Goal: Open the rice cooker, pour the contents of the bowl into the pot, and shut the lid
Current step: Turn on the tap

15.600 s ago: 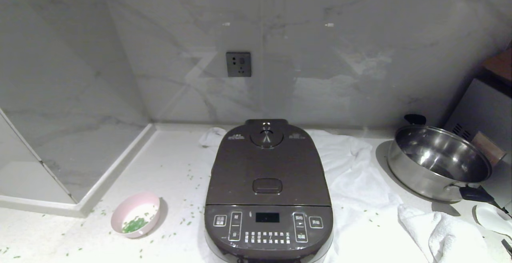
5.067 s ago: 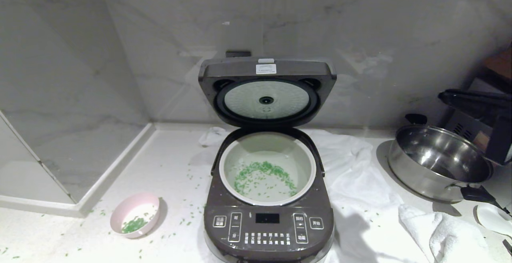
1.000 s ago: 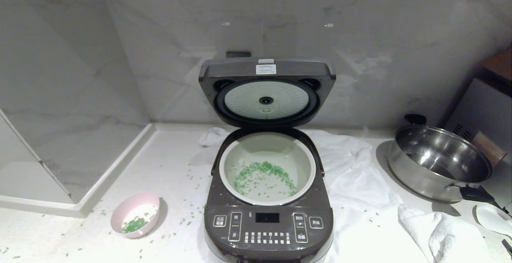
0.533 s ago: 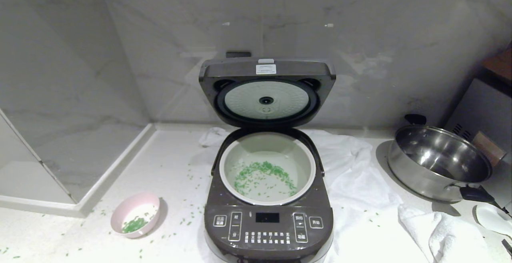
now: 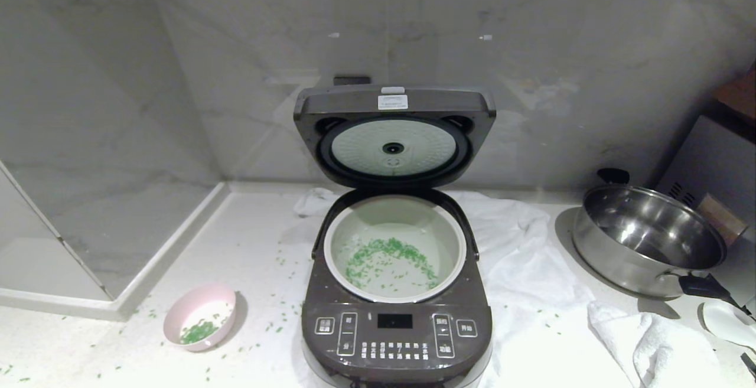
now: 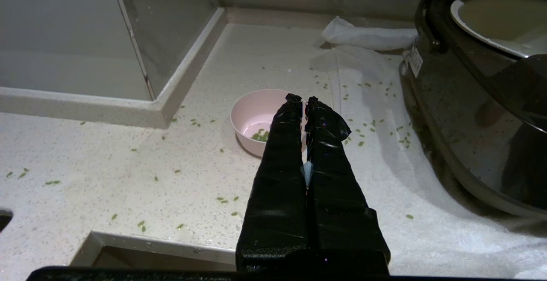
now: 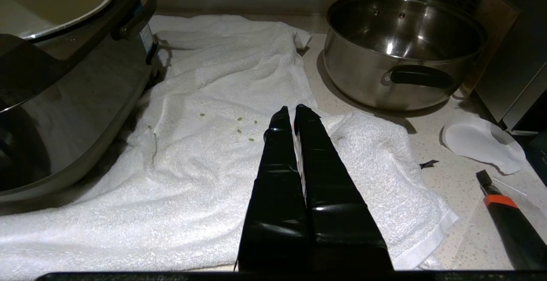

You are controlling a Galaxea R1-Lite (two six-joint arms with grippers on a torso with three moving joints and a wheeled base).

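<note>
On the bench (image 5: 248,240) I see the rice cooker (image 5: 396,323), lid (image 5: 394,134) upright, green grains (image 5: 387,258) in its pot (image 5: 394,246); left gripper (image 6: 301,99) and right gripper (image 7: 292,110) both closed, empty.

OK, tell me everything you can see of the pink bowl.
The bowl is small and round, pale pink outside and inside, and looks like smooth plastic or ceramic. It stands upright on the speckled counter, left of the rice cooker and apart from it. A small heap of green grains lies inside; more are scattered around it. Nothing grips it; the shut left claw hangs in front of it.
</note>
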